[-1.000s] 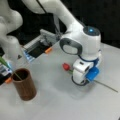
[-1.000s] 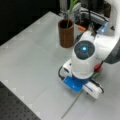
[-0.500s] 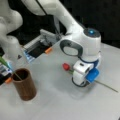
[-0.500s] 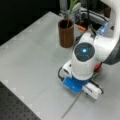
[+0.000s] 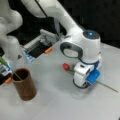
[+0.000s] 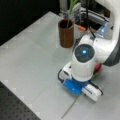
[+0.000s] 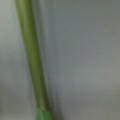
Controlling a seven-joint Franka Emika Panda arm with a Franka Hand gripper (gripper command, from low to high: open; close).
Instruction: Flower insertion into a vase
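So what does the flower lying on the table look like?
The red-headed flower with a thin green stem lies flat on the grey table. Its round red bloom points toward a front view's left, and the long bare stem end sticks out on the right. The robot's hand is pressed low over the stem's middle, hiding that part. The wrist view shows the smooth green stem up close.

Robotics lab, by the look: pale grey worktable (image 5: 50, 105), black perforated optical breadboard (image 6: 15, 107) at its edge, dark backdrop, grey equipment box (image 5: 40, 45).
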